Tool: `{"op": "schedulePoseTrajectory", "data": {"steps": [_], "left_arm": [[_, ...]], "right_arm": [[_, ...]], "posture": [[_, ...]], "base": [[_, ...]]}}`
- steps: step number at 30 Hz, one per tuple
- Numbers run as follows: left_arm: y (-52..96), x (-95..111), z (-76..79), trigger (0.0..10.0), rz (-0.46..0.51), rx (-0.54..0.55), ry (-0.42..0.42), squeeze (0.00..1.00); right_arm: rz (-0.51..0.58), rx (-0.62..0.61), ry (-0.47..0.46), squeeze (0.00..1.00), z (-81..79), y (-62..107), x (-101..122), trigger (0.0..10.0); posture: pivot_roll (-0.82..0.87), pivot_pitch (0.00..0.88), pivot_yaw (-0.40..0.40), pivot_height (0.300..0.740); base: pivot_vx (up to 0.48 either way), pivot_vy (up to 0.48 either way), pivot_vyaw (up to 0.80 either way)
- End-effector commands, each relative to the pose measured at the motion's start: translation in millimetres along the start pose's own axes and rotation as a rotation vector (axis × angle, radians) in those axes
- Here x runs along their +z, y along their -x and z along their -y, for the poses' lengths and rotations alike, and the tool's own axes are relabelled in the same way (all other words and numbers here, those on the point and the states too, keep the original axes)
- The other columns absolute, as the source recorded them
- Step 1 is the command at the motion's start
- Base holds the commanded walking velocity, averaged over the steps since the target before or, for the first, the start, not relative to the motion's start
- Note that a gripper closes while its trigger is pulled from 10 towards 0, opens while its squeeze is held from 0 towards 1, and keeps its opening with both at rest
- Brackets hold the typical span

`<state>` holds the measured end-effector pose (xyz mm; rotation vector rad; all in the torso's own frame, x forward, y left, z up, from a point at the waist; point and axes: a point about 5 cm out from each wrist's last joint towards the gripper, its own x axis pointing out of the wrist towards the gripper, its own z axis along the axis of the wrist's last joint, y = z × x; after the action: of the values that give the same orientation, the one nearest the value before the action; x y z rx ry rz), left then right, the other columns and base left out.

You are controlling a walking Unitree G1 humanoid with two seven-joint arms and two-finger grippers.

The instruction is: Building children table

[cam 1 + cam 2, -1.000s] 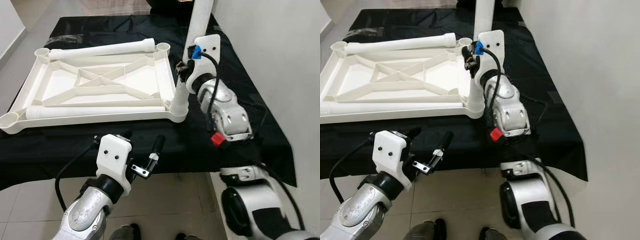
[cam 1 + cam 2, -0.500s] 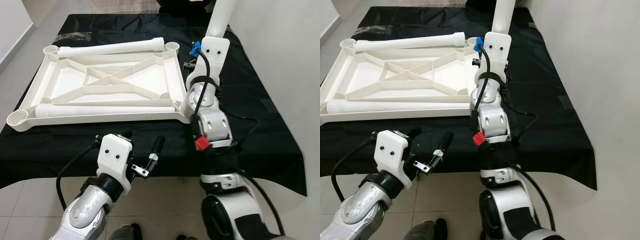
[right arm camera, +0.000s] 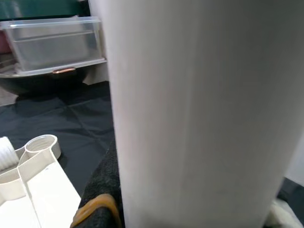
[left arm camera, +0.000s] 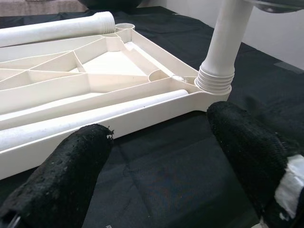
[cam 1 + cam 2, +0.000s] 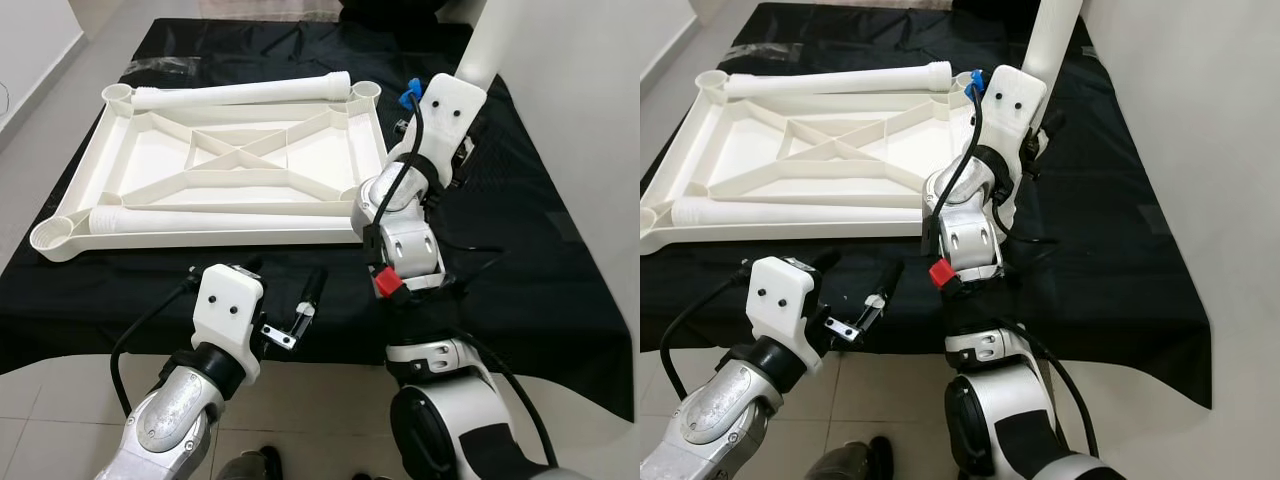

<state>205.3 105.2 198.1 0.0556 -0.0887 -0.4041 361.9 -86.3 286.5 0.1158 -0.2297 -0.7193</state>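
Tabletop (image 5: 240, 175), white and upside down with its ribbed underside up, lies on the black cloth (image 5: 520, 260) over the work surface. Two loose legs rest on it: one leg (image 5: 245, 95) along the far edge and another leg (image 5: 215, 215) along the near edge. Compared with a second ago, the whole scene sits further to the right in the head views, so the camera has turned; the tabletop and loose legs themselves seem unmoved on the cloth.

Low at the near left, the left gripper (image 5: 285, 300) hangs just off the table's front edge, its two black fingers (image 4: 71, 166) spread wide with nothing between them, much as before. Its wrist camera looks at the near right corner socket, where the upright leg (image 4: 223, 47) stands with its ribbed collar seated in the corner.

To the right, the right gripper (image 5: 425, 125) is at that upright leg, well above the corner. The right arm has swung since the earlier frames: its elbow now sits in front of the corner and hides the socket from the head cameras. From the right wrist camera the white tube (image 3: 199, 114) is pressed close against a black finger pad (image 3: 102, 190), so the fingers look closed on it, though the far finger is hidden.
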Motion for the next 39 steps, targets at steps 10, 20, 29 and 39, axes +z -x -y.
{"op": "schedulePoseTrajectory", "data": {"steps": [10,20,29,39], "left_arm": [[1.1,-5,2.8,10.0,-0.017,-0.009,0.009,0.0],[1.2,-5,3.5,10.0,-0.018,-0.009,0.009,0.0],[2.5,-6,3.9,10.0,-0.02,-0.007,0.01,0.0],[1.9,-7,3.8,10.0,-0.021,-0.01,0.009,0.0]], "right_arm": [[-0.236,0.052,0.085,0.0,-10.3,24.4,-54,10.0],[-0.228,0.107,0.083,0.0,-19.0,28.6,-53,10.0],[-0.209,0.132,0.061,0.0,-21.2,25.4,-49,10.0],[-0.17,0.191,0.034,1.0,-25.2,27.3,-43,10.0]], "posture": [[0.14,0.244,-0.041,0.74],[0.14,0.243,-0.042,0.74],[0.14,0.246,-0.042,0.74],[0.14,0.243,-0.04,0.74]], "base": [[0.0,0.0,0.0],[0.0,0.0,0.0],[0.0,0.0,0.0],[0.0,0.0,0.0]]}}
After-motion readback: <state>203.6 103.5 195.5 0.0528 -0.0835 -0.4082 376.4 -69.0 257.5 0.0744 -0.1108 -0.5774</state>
